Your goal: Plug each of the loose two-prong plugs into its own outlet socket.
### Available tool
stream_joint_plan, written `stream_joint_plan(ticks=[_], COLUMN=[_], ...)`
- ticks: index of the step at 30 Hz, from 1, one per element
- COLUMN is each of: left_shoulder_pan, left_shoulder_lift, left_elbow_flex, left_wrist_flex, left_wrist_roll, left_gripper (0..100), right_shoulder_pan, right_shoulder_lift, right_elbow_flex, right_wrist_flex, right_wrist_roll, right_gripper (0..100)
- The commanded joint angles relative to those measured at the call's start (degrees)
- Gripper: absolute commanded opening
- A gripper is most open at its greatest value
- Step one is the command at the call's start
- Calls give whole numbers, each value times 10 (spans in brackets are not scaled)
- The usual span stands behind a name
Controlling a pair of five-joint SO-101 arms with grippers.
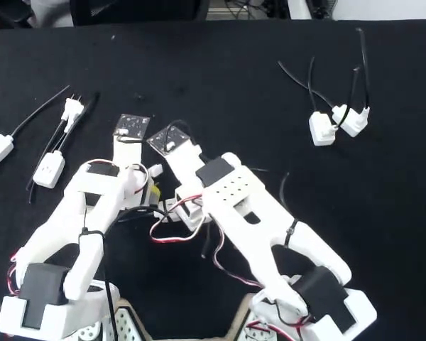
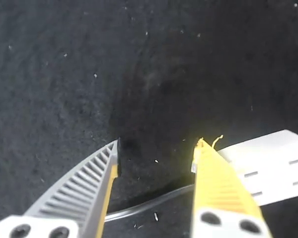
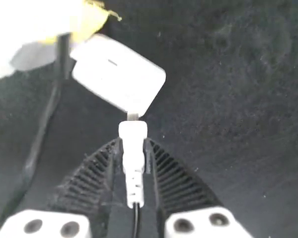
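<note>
Right jaws pinch a white plug [image 3: 133,148], its prongs meeting the edge of a white socket block [image 3: 118,79] near the centre of the counter [image 1: 220,78]. Left jaws stand open and hold nothing, just beside that block. Another loose plug [image 1: 72,108] lies at ten o'clock.

White plastic left arm [image 1: 71,220] and right arm [image 1: 263,213], black boxy servos [image 1: 41,284] at the near bases, red-and-white wires [image 1: 172,239] between. On the left gripper [image 2: 156,148], one yellow ribbed finger [image 2: 218,188], one grey; the right gripper [image 3: 133,146] is black-ribbed.
</note>
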Motion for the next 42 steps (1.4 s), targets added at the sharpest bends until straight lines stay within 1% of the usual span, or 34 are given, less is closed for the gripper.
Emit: stream_joint_plan(ticks=[1, 3, 7, 9, 12, 14, 16, 19, 21, 23, 27, 31, 33, 36, 42], left_shoulder_pan=[0, -24, -98, -134, -173, -204, -223, -222, -225, -232, -233, -228, -213, -188, -186], left_shoulder_lift=[-14, -39, -125, -164, -204, -210, -209, -207, -208, -208, -207, -207, -207, -212, -213], left_elbow_flex=[-7, -13, -20, -19, 0, 36, 75, 141, 163, 170, 174, 175, 182, 193, 192], left_wrist_flex=[-2, 20, 76, 98, 141, 141, 109, 36, 6, -5, -7, -6, -5, -4, -3], left_wrist_roll=[15, 7, -35, -60, -75, -106, -113, -79, -76, -73, -72, -72, -76, -77, -77], left_gripper=[242, 242, 243, 243, 242, 242, 242, 242, 242, 242, 242, 242, 242, 242, 242], right_shoulder_pan=[47, 60, 65, 60, 42, 24, -4, -46, -55, -54, -32, 7, 23, 31, 31], right_shoulder_lift=[-3, -3, -3, -3, -7, -7, -6, 3, 17, 42, 95, 113, 116, 117, 117], right_elbow_flex=[-6, -7, -17, -34, -61, -73, -74, -68, -67, -66, -81, -122, -140, -156, -160], right_wrist_flex=[-30, -30, -11, 20, 76, 103, 115, 106, 92, 66, 33, 36, 36, 34, 33], right_wrist_roll=[2, 4, 0, 0, 5, 7, 20, 25, 25, 23, 24, 25, 25, 25, 25], right_gripper=[11, 11, 11, 11, 11, 11, 11, 11, 11, 11, 11, 11, 11, 11, 11])
